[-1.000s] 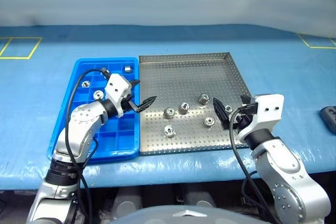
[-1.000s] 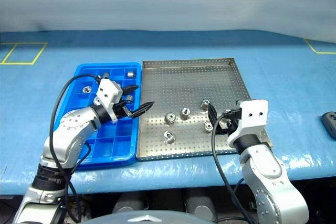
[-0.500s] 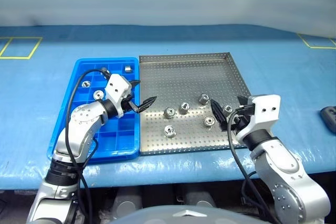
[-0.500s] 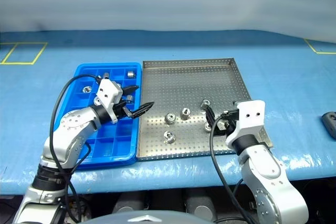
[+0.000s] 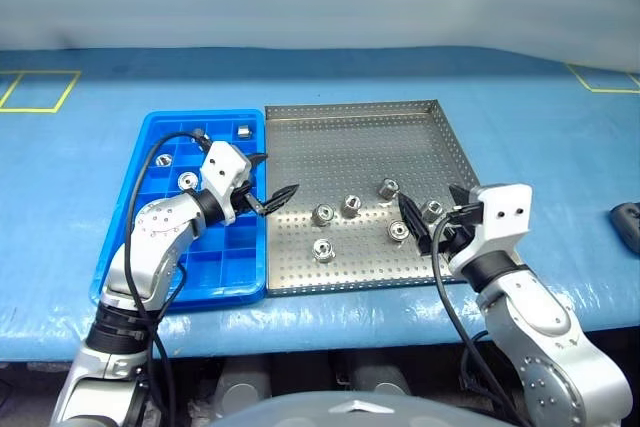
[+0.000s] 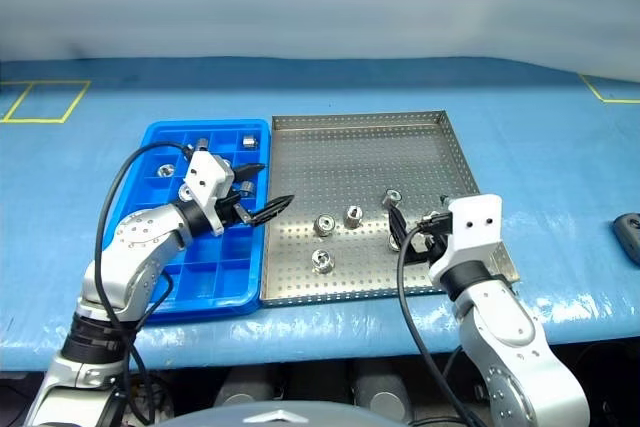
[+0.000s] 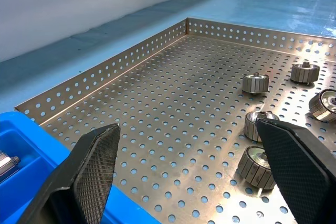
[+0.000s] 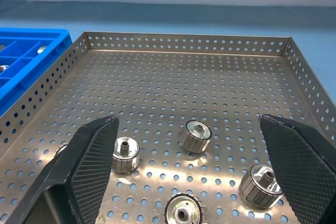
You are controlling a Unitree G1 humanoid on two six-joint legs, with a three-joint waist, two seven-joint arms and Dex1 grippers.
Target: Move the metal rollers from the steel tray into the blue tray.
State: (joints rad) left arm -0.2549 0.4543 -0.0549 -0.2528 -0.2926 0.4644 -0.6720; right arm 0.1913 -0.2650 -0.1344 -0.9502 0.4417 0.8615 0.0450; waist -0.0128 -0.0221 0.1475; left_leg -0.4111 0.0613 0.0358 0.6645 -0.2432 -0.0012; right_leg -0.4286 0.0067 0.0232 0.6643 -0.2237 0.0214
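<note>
- A steel tray point(image 5: 350, 137) with a perforated base is seen lying on the blue-covered tabletop point(image 5: 80, 147), toward the near edge and about midway along it.
- A blue tray point(image 5: 228, 269) with a grid of small compartments is placed directly against the steel tray's left side, the two rims touching.
- Six metal rollers point(image 5: 323, 214) are seen loose on the steel tray, all in its near half: two side by side near the middle, one just nearer the front rim point(image 5: 322, 249), one farther back point(image 5: 388, 188), and two toward the right rim point(image 5: 399, 232).
- At least five rollers are seen already resting in the blue tray's far compartments, one in the far right corner cell point(image 5: 242, 130), the others a little nearer or to the left point(image 5: 164, 160).
- The left claw point(image 5: 268, 179) is held wide, with nothing between its fingers, hovering above the seam where the two trays meet; its tips point toward the steel tray.
- In the left wrist view the two textured black fingers point(image 7: 89, 174) stand far apart over the perforated base.
- The right claw point(image 5: 430, 217) is likewise spread wide and empty, poised over the near right part of the steel tray, with the two right-hand rollers lying between and just ahead of its fingers point(image 8: 84, 163).
- Whether the right claw's fingers touch the tray base cannot be told.
- A dark object point(image 5: 627, 223) is partly seen at the right edge of the tabletop.
</note>
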